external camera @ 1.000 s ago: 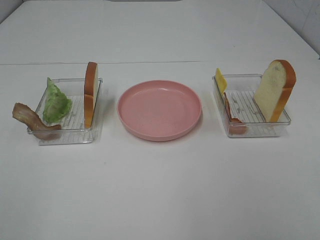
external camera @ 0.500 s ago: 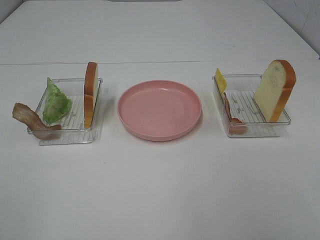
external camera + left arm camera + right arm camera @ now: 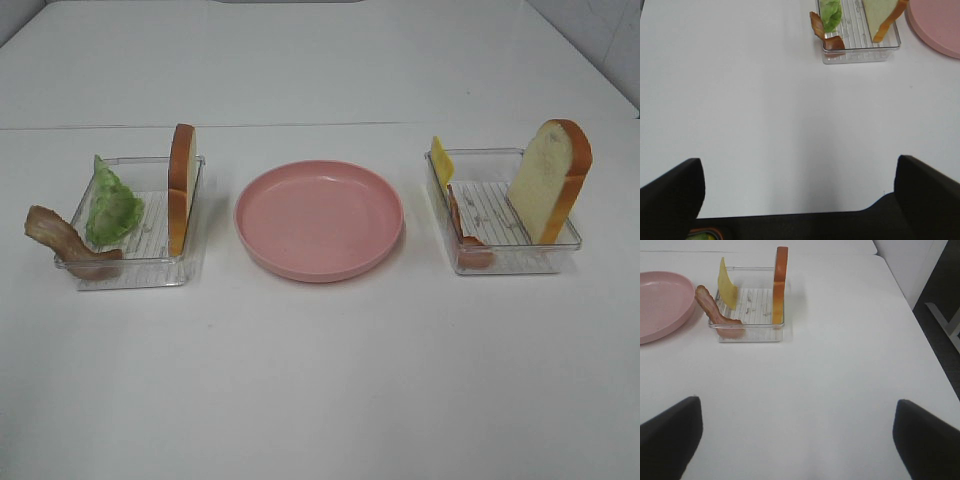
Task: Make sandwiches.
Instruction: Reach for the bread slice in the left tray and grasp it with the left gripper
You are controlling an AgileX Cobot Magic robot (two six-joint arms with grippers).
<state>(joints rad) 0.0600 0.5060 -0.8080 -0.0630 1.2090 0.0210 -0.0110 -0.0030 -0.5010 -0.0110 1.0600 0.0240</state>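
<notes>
The sandwich parts are not stacked. They sit apart in two clear boxes on the white bench (image 3: 320,380).

Seen from the high camera, the left box (image 3: 130,276) is at 9 o'clock from the pink plate (image 3: 300,272). In it, the left bread slice (image 3: 181,180) stands up on its edge along the 3 o'clock wall. The green lettuce leaf (image 3: 110,205) stands near the 9 o'clock side, apart from the bread. The left bacon strip (image 3: 55,235) hangs over the box's 8 o'clock corner, with one end sticking out over the bench.

The right box (image 3: 520,262) is at 3 o'clock from the plate. The right bread slice (image 3: 545,185) leans at its 3 o'clock side, with its white face toward the middle of the box. The yellow cheese square (image 3: 441,160) leans on the wall at about 10 o'clock. The right bacon strip (image 3: 470,248) runs along the 9 o'clock wall down to the 7 o'clock corner, just beside the cheese.

The plate sits between the two boxes and does not touch them.

The high camera shows no arm. The left claw (image 3: 799,162) is wide open and grips nothing. It is over bare bench, well apart from the left box. The right claw (image 3: 797,404) is wide open too and grips nothing. It is over bare bench, well apart from the right box.
</notes>
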